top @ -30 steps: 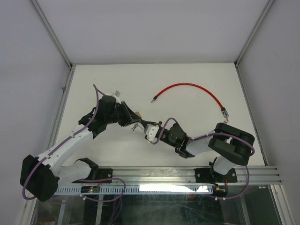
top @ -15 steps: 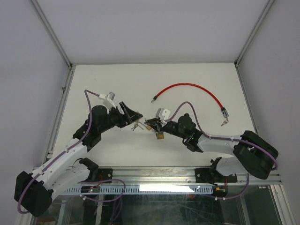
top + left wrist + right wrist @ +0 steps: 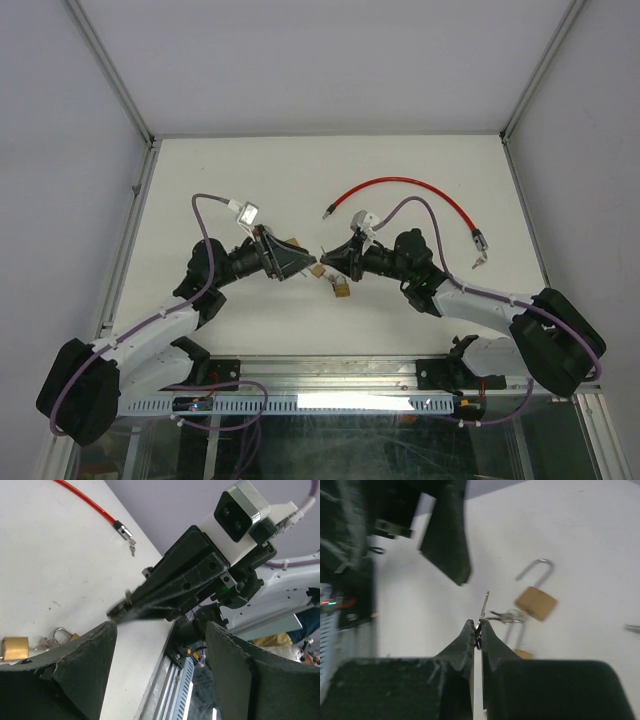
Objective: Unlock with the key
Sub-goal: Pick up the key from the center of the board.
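Two brass padlocks lie on the white table between my grippers, one (image 3: 316, 270) by the left fingertips and one (image 3: 342, 290) nearer the front. In the right wrist view one padlock (image 3: 535, 602) has its shackle swung open and a bunch of keys (image 3: 507, 616) lies beside it. My right gripper (image 3: 479, 629) is shut on the key (image 3: 485, 605), whose blade sticks out towards the padlocks. My left gripper (image 3: 160, 645) is open with nothing between its fingers (image 3: 85, 670); a padlock (image 3: 15, 647) lies just right of it. The two grippers (image 3: 290, 262) (image 3: 335, 258) face each other.
A red cable (image 3: 400, 185) with metal ends arcs across the far right of the table, seen also as a red cable (image 3: 85, 500) in the left wrist view. The aluminium rail (image 3: 400, 372) runs along the near edge. Frame posts stand at the back corners.
My left gripper has opened, turned and risen a little. My right arm has stretched out up and to the right, keeping the key. The grippers now point at each other.
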Action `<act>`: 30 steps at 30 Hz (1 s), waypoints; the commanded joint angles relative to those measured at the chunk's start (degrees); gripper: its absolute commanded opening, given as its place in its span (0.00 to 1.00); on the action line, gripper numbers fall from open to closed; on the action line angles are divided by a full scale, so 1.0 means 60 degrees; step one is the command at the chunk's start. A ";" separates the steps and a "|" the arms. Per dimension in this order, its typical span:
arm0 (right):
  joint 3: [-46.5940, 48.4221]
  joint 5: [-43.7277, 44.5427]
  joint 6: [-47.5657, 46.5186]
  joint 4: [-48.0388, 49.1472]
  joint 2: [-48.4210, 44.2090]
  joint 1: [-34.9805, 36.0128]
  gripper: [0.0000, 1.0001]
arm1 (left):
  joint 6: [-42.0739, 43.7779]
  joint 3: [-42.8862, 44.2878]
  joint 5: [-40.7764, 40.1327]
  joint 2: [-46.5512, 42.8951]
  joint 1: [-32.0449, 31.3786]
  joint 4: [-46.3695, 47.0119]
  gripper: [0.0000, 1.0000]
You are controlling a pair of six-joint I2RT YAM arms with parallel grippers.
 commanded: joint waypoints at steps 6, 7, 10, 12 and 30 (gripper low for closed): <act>0.0603 -0.4852 0.3656 0.0930 -0.0535 -0.0033 0.00 | -0.0128 -0.0267 0.1226 0.1068 -0.0073 0.3803 0.66; 0.0607 -0.4839 0.3686 0.0941 -0.0555 -0.0033 0.00 | -0.0132 -0.0239 0.1274 0.1135 -0.0070 0.3906 0.65; 0.0589 -0.4589 0.3796 0.0912 -0.0613 -0.0136 0.00 | -0.0220 -0.0213 0.1541 0.1242 -0.0101 0.4295 0.58; 0.0550 -0.4398 0.3872 0.0945 -0.0634 -0.0249 0.00 | -0.0240 -0.0253 0.1611 0.1234 -0.0142 0.4437 0.53; 0.0240 -0.3313 0.4370 0.1411 -0.0858 -0.0341 0.00 | 0.0023 -0.0054 0.1203 0.1612 -0.0766 0.4047 0.36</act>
